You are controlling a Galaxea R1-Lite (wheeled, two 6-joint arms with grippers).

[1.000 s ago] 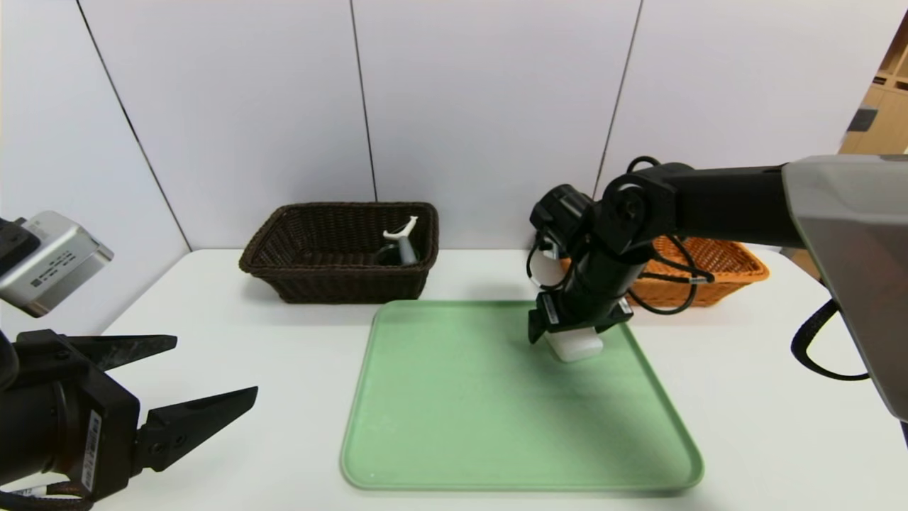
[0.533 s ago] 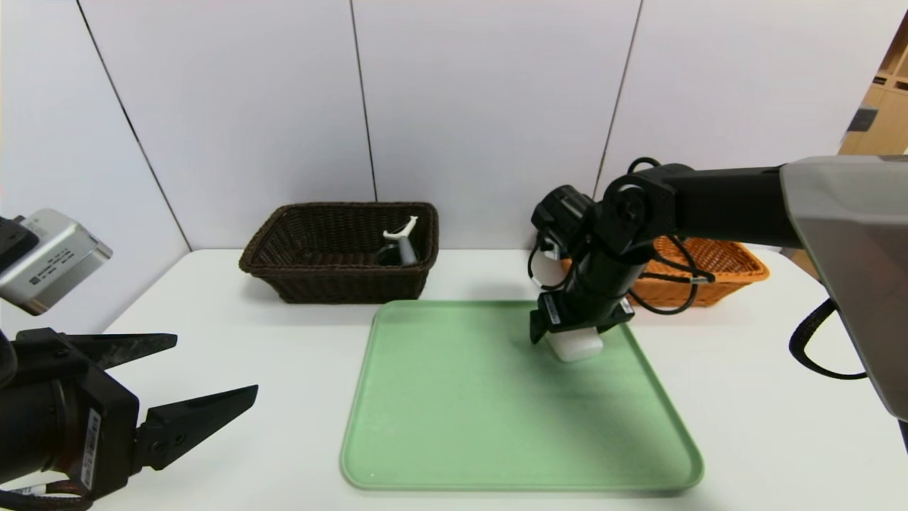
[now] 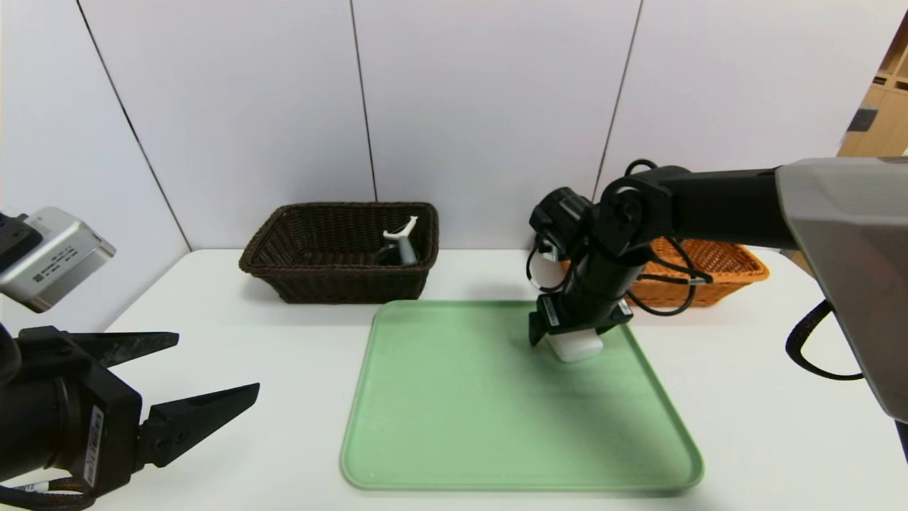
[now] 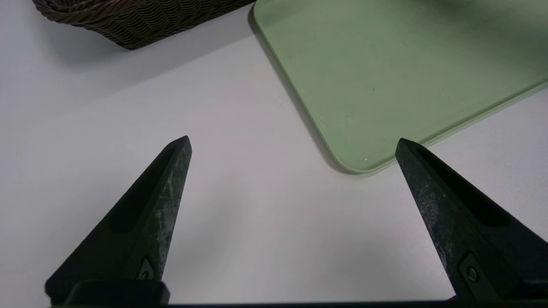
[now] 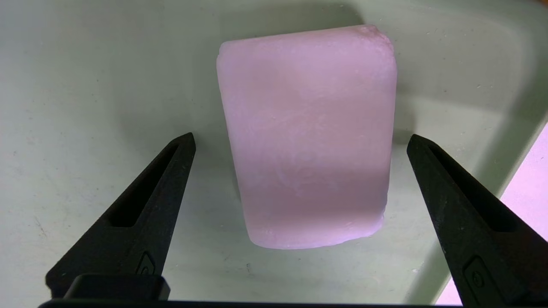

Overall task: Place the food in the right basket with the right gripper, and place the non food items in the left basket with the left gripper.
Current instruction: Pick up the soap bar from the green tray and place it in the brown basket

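The right gripper is down at the far right part of the green tray, its 2 fingers spread wide on either side of the white block, which lies flat on the tray and touches neither finger.

By the task this block is no food and belongs in the dark brown basket by way of the left gripper, which waits well above the near left of the desk with its fingers also wide and nothing between them. The peeler already leans inside that basket.

If the right arm does grasp, it should centre the block (the gap looks larger on one side), keep the tips down beside its rounded edges, then close slowly; a smooth, soap-like bar may squirt out under a hard pinch.

The orange basket stands behind the right arm; its contents are hidden.
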